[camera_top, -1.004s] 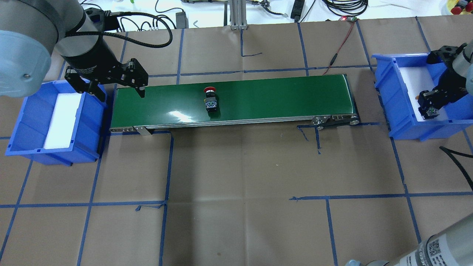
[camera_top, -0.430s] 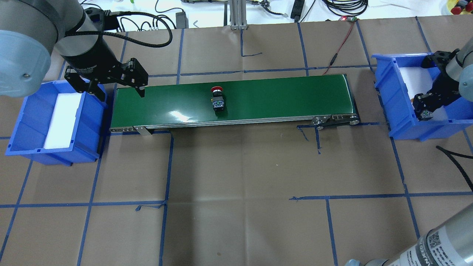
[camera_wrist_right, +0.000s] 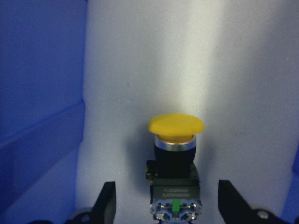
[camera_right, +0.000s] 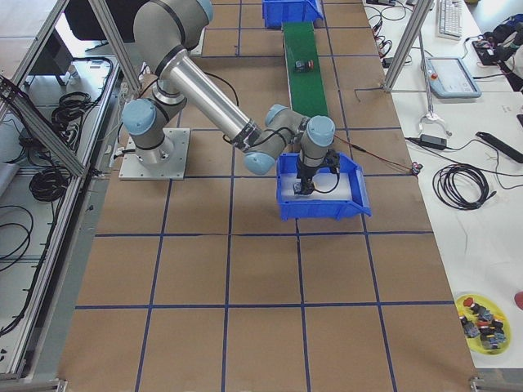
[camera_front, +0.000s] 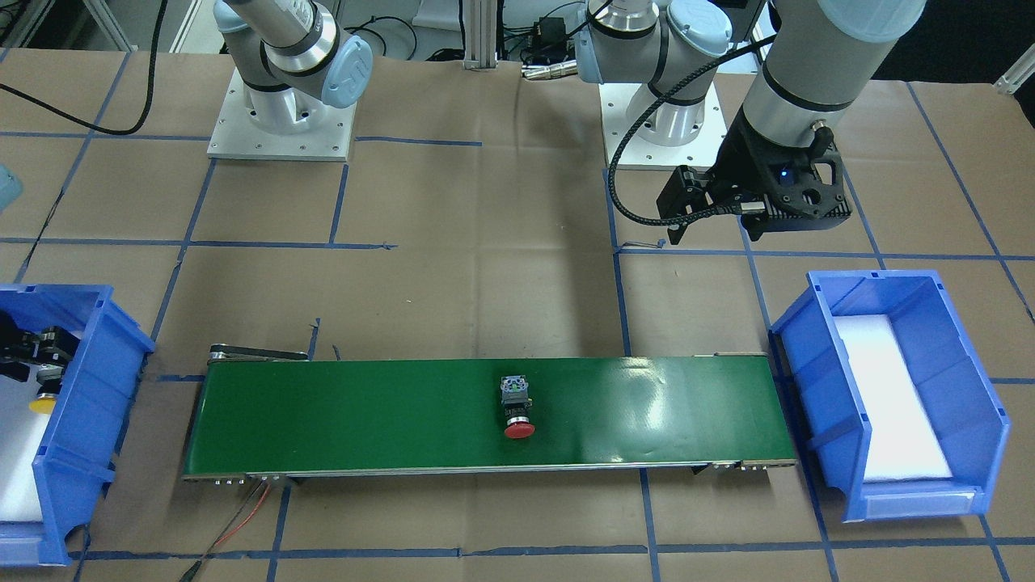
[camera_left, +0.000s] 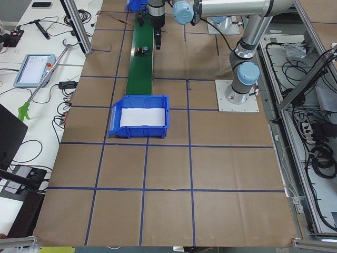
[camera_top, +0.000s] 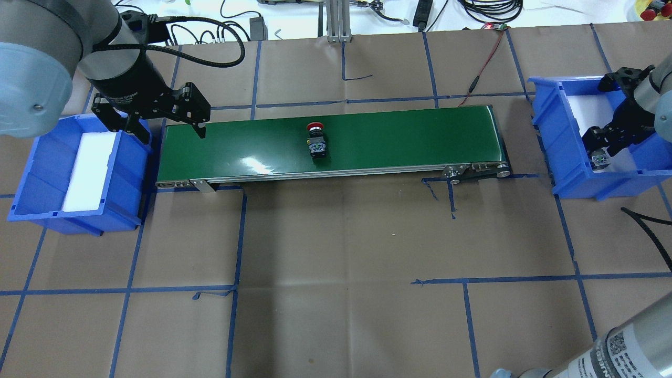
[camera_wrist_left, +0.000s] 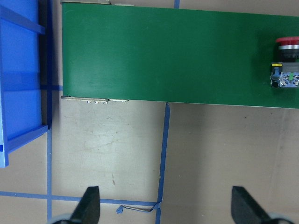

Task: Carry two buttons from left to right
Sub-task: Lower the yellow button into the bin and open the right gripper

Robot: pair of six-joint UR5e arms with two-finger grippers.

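Left edge: blue bin (camera_top: 31,178) with white foam liner (camera_top: 86,173). Just right of it, left gripper (camera_top: 164,126) hangs over the bare table beside the left end of the green belt (camera_top: 399,142), fingers spread wide, holding nothing. Mid-frame: red button (camera_top: 316,143) lies on the belt, cap toward top edge. Right edge: second blue bin (camera_top: 554,131). Right gripper (camera_top: 601,154) is inside it, fingers parted either side of yellow button (camera_wrist_right: 176,163), gaps on both sides.

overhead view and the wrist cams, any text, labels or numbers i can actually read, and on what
No text here can be read as words.
Left arm: white lettering on its black end, too small to read.
Right arm: label with a square code and print, blurred.
Yellow button: pale print on its black block, blurred.
Red button and green belt: no markings that can be made out.
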